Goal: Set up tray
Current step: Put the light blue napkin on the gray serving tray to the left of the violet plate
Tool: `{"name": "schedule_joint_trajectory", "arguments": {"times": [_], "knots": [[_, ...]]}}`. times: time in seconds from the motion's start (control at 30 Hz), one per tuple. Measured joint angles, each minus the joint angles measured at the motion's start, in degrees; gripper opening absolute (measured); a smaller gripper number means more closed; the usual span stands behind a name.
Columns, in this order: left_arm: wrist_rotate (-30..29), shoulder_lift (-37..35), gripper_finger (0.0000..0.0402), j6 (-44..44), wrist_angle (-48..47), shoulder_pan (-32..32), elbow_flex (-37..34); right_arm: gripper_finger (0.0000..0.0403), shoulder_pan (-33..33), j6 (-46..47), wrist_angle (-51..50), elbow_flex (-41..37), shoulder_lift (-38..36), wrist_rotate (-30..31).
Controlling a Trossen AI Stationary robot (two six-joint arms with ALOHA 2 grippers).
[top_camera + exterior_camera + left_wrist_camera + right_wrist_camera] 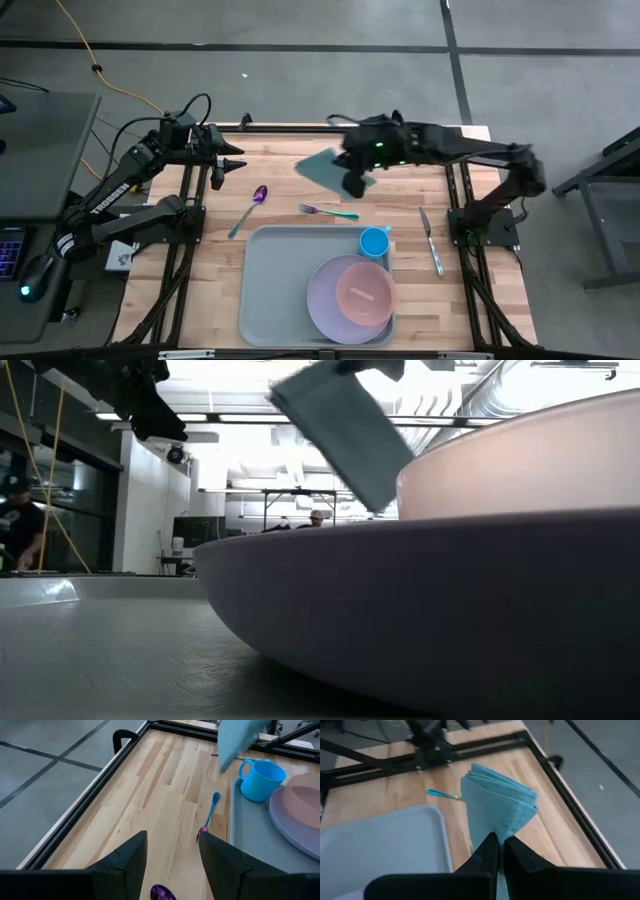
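A grey-blue tray point(285, 295) lies at the table's near middle. It carries a lilac plate point(325, 300) with a pink bowl point(362, 290) on it, and a blue cup point(375, 241) in its far right corner. My right gripper point(352, 182) is shut on a folded teal cloth point(325, 166), held in the air over the table's far middle. A purple spoon point(250, 208), a fork point(328, 211) and a knife point(431, 240) lie flat on the wood. Raised at the far left, my left gripper point(172, 865) is open and holds nothing. My right gripper pinches the folded cloth by a narrow end point(498, 834) between its two shut fingers, several layers together. The fingers point(487, 851) slant downward from the table's right side. The cloth is lifted clear of the table and fans out wider beyond the fingertips point(345, 430).
Bare wood lies left of the tray and along the far edge. The fork and spoon lie just beyond the tray's far rim, the knife to its right. Black frame rails point(185, 250) run along both table sides. People point(20, 520) stand in the room behind.
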Motion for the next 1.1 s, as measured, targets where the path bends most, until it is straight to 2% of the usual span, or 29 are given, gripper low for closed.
{"name": "schedule_joint_trajectory", "arguments": {"times": [0.17, 0.37, 0.77, 1.1], "knots": [[-0.23, 0.02, 0.0211, -0.06, 0.57, -0.01, 0.00, 0.0000, 3.55, -0.90, 0.04, 8.79, 8.49, -0.97], [-0.39, 0.00, 0.0211, -0.26, 3.91, -0.01, 0.00, 0.0000, 7.63, 5.41, 5.10, 13.68, 14.08, 0.83], [-1.71, 0.00, 0.0211, 0.15, 6.69, -0.01, 0.00, 0.0000, 18.21, 22.15, 20.51, 13.62, 19.45, 20.64], [-2.05, 0.02, 0.0211, -1.68, 9.67, 0.01, 0.00, 0.0000, 26.78, 27.08, 26.65, 13.59, 23.80, 30.63]]}}
